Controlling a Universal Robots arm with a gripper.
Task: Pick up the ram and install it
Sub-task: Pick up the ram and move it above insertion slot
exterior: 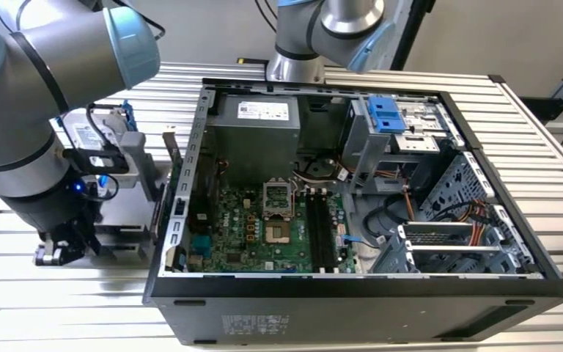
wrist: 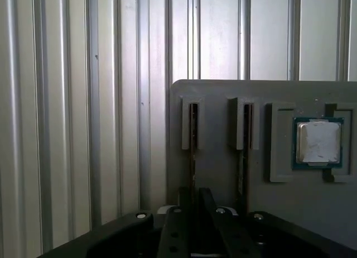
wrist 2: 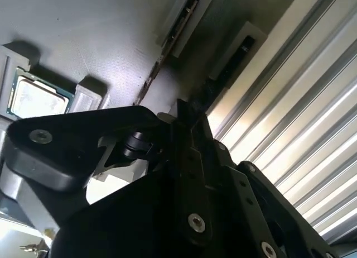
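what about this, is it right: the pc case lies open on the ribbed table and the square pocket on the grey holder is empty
Not quite: the pocket is filled. The first wrist view shows a square silver processor seated in it on the grey holder. The PC case does lie open on the ribbed table.

The arm (exterior: 27, 147) is bent over, its gripper (exterior: 59, 253) pointing downward.
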